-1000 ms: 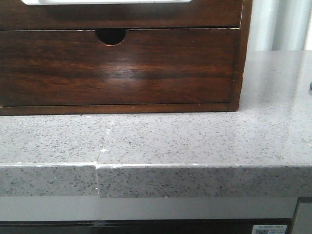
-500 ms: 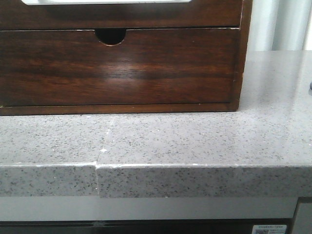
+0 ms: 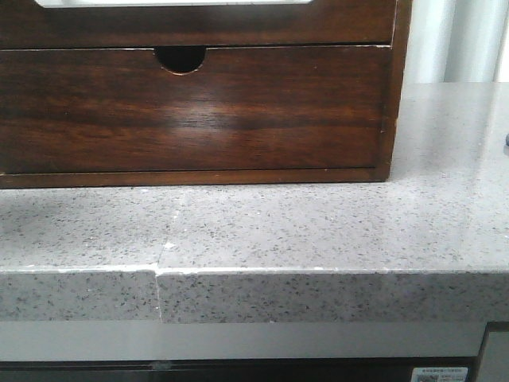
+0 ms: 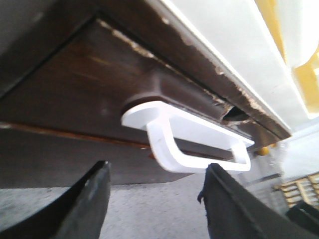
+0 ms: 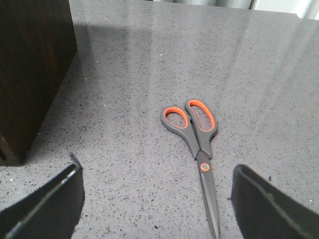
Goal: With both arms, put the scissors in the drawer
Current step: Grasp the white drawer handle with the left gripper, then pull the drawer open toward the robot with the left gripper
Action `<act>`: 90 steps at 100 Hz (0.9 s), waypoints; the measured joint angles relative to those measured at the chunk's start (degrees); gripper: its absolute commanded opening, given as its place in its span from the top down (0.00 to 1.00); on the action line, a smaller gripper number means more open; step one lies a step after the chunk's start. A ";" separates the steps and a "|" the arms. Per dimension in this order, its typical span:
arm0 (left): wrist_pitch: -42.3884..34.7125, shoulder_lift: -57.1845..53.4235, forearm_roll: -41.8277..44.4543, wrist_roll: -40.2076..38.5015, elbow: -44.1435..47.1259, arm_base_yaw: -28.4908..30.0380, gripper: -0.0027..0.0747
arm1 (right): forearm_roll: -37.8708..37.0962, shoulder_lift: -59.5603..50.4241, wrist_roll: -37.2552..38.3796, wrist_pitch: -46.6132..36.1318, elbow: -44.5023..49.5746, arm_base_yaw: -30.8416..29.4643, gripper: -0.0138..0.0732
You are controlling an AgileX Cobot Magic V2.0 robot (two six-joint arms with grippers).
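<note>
Only from the right wrist: scissors (image 5: pixel 196 144) flat on the worktop (image 5: pixel 149 74) beside the cabinet (image 5: pixel 30 69), closed — right gripper (image 5: pixel 154 199) spread wide above, empty. Only from the left wrist: left gripper (image 4: pixel 154 199) parted, empty, near a white handle (image 4: pixel 184 139) on the drawer (image 4: pixel 75 89).

Scissors (image 5: pixel 195 144) lie flat on bare counter (image 5: pixel 134 79), open room all round. Cabinet (image 5: pixel 30 69) wall stands well to their left. White handle (image 4: pixel 184 142) juts from drawer (image 4: pixel 84 94), beyond spread left gripper (image 4: pixel 154 199) fingers.

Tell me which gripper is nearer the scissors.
Right. The right gripper hangs open directly over the scissors on the countertop. The left gripper is open at the drawer, no scissors in its view.
</note>
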 measured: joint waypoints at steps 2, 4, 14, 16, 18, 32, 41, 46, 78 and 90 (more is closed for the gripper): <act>0.62 0.44 -1.29 1.08 0.00 0.00 0.50 | 0.00 0.00 0.00 0.00 0.00 0.00 0.21; 1.25 1.07 -2.46 2.12 0.00 0.00 0.50 | 0.00 0.00 0.00 0.00 0.00 0.00 0.21; 3.33 3.98 -6.47 5.38 -0.10 0.00 0.50 | 0.00 0.00 0.00 -0.10 0.00 0.00 0.21; 3.76 4.34 -7.11 5.82 -0.10 0.00 0.50 | 0.00 0.00 0.00 -0.10 0.00 0.00 0.21; 4.06 4.87 -7.60 6.25 -0.10 0.00 0.50 | 0.00 0.00 0.00 -0.10 0.00 0.00 0.21; 5.96 7.85 -10.99 9.08 -0.10 0.00 0.50 | 0.00 0.00 0.00 -0.10 0.00 0.00 0.21; 6.49 8.99 -12.46 10.41 -0.10 -0.10 0.50 | 0.00 0.00 0.00 -0.10 0.00 0.00 0.21; 6.53 9.64 -13.02 10.63 -0.10 -0.47 0.50 | 0.00 0.00 0.00 -0.10 0.00 0.00 0.21; 7.35 12.67 -13.69 13.49 -1.24 -4.01 0.50 | 0.00 0.00 0.00 -0.10 0.00 0.00 0.21; 7.24 13.15 -13.79 13.62 -2.24 -4.29 0.50 | 0.00 0.00 0.00 -0.10 0.00 0.00 0.21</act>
